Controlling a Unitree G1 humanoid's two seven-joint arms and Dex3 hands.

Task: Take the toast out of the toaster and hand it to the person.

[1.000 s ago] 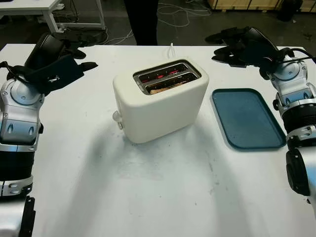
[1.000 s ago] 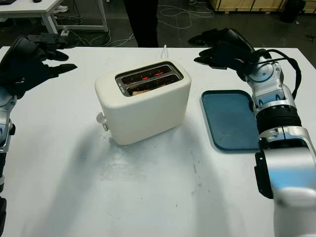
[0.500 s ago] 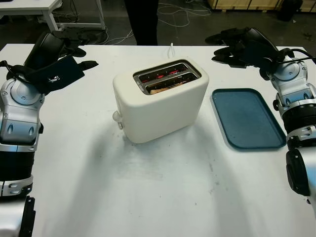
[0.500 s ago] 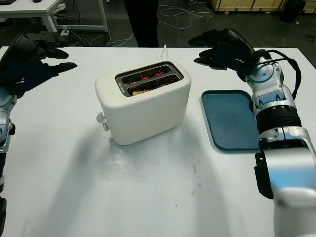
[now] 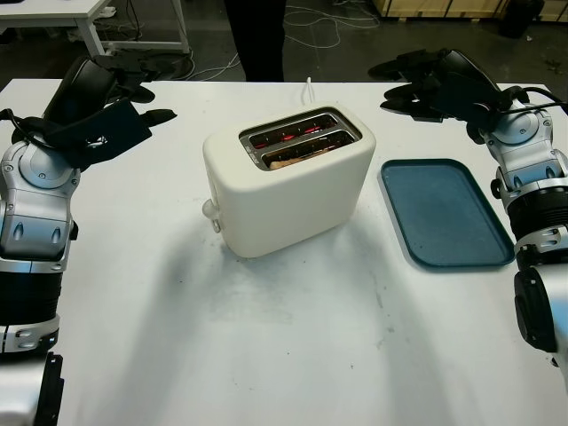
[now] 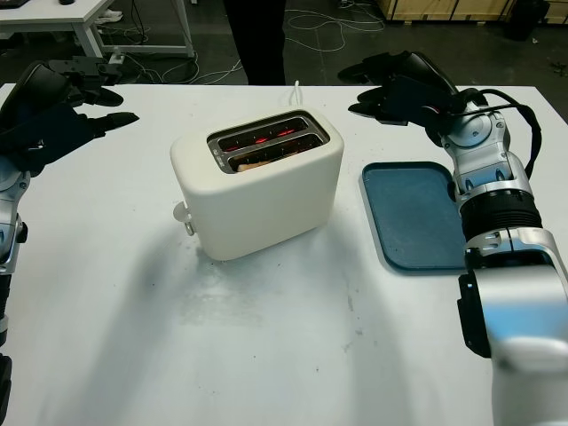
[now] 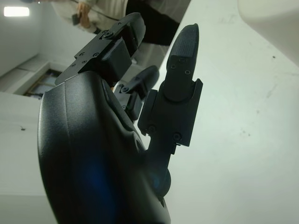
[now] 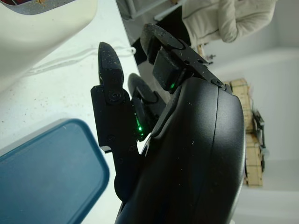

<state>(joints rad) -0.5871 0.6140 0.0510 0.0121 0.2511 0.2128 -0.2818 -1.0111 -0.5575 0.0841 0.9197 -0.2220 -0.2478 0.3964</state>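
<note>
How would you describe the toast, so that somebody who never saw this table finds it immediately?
Start at the cream toaster in the middle of the white table, left of the blue tray. It has two slots on top. The toast is the pale brown edge sitting low in the slot nearer the robot; the farther slot shows just red glowing elements.

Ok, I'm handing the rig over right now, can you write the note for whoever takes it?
Left hand: open, raised above the table's far left, holding nothing.
Right hand: open, raised beyond the far end of the blue tray, holding nothing.
Toaster: mid-table, heating elements glowing red. Toast sits low in the slot nearer the robot.
Person: standing at the far side of the table.
Done: nothing yet; neither hand touches the toaster.
Left: wait for the toast to rise, grasp it, lift it out and pass it to the person.
</note>
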